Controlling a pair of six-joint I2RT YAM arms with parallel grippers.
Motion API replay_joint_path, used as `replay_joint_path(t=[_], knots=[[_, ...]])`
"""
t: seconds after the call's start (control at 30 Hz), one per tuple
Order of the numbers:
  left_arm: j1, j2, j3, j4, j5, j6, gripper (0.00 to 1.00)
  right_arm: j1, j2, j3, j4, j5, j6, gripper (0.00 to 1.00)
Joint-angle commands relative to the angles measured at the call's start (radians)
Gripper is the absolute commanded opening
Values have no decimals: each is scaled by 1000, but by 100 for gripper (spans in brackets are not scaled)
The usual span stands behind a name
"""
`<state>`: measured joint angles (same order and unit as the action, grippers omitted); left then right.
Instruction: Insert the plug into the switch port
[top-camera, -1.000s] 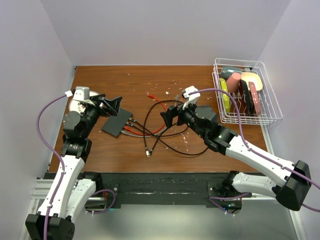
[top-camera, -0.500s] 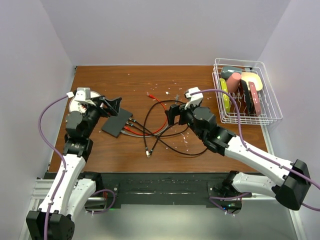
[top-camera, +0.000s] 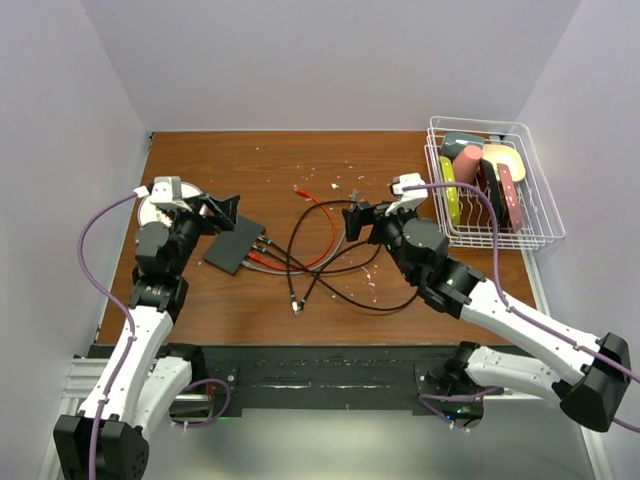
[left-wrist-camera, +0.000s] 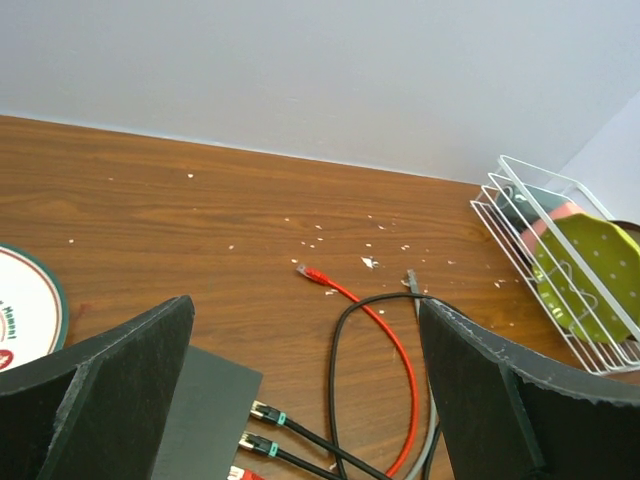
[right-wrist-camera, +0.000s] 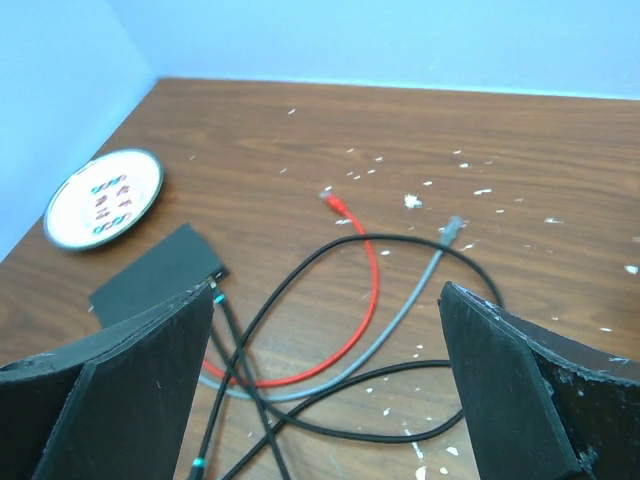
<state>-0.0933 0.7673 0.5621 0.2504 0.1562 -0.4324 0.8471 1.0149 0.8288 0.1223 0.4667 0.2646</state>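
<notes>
The flat black switch box (top-camera: 234, 245) (left-wrist-camera: 195, 410) (right-wrist-camera: 150, 275) lies on the left of the wooden table. Cables are plugged into the switch ports along its right edge (left-wrist-camera: 255, 430). Loose plug ends lie apart from it: a red one (top-camera: 298, 190) (left-wrist-camera: 312, 272) (right-wrist-camera: 335, 200), a grey one (top-camera: 354, 192) (left-wrist-camera: 411, 278) (right-wrist-camera: 453, 228) and a black one (top-camera: 294, 308). My left gripper (top-camera: 226, 208) (left-wrist-camera: 305, 305) hovers open high above the box's far end, holding nothing. My right gripper (top-camera: 358, 220) (right-wrist-camera: 325, 290) hangs open over the cable tangle, also with nothing between its fingers.
A patterned white plate (top-camera: 155, 205) (right-wrist-camera: 105, 195) sits beside the box at the table's left edge. A white wire rack (top-camera: 490, 185) (left-wrist-camera: 560, 270) with dishes stands at the back right. White crumbs dot the wood around the cables.
My right gripper has drawn back to the right, away from the middle of the cable tangle. The left gripper has barely shifted. Both stayed open.
</notes>
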Motion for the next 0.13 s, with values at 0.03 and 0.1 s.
replay_joint_path(t=[0.03, 0.1], knots=[[-3, 12, -14, 30, -86, 41, 100, 1, -44, -68, 108, 198, -65, 99], [-3, 20, -30, 46, -99, 46, 100, 0, -70, -138, 204, 252, -143, 99]])
